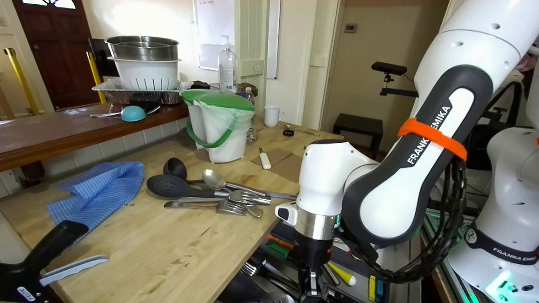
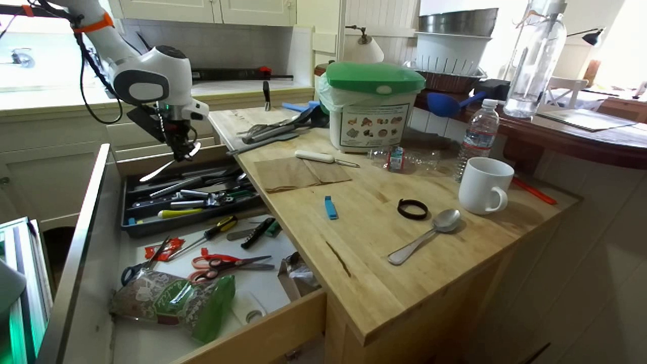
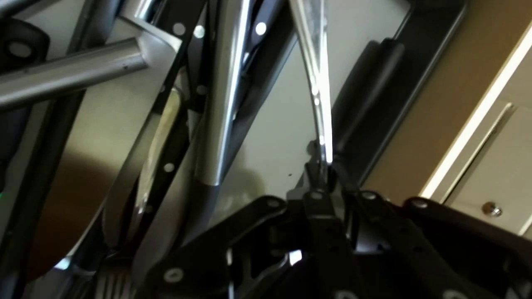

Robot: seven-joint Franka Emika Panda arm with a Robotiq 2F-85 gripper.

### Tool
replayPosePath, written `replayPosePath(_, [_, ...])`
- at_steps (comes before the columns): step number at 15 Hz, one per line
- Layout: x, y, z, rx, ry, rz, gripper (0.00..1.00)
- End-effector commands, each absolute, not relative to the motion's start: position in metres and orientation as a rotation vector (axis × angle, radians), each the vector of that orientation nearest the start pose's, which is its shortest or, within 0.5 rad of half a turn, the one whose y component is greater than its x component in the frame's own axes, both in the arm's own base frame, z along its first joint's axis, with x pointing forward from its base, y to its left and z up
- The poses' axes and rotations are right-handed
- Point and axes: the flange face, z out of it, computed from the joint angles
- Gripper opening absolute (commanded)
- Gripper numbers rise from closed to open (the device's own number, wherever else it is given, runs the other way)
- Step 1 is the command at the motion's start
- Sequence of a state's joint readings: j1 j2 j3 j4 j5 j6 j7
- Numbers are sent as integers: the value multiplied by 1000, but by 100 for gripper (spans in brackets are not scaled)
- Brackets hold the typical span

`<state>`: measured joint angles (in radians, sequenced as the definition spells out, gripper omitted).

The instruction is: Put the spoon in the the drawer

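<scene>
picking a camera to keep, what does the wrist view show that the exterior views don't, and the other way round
Only the wrist view gives a close look at the claw shut on a shiny utensil. Both exterior views alone show the bench top, white mug and green-lidded bin. All share the claw, the drawer and utensils in it.

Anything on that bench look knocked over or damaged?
Yes: a clear plastic bottle lies on its side by the green-lidded bin, as if toppled. A dark streak, possibly a crack, marks the bench top.
</scene>
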<state>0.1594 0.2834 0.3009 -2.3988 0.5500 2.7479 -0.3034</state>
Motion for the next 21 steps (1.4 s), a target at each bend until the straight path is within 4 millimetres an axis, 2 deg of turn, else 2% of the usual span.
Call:
replayPosePath(1, [446,179,214,-2873,-142,-222,2])
replayPosePath(2, [457,194,207,-2848,-243,-150,2])
replayPosePath(3, [455,190,207,-2856,-237,-162,10])
replayPosePath(5, [456,190,207,-2853,-239,-163,10])
replayPosePath(6, [457,192,207,-2851,-242,-164,2])
replayPosePath(7, [463,193,211,-2825,-233,-211,2])
replayPosePath(11, [486,191,218,-2740,-46,-310,2])
replayPosePath(13, [496,191,217,-2696,-2,-291,2])
replayPosePath(21, [502,214,187,-2548,69,-136,2])
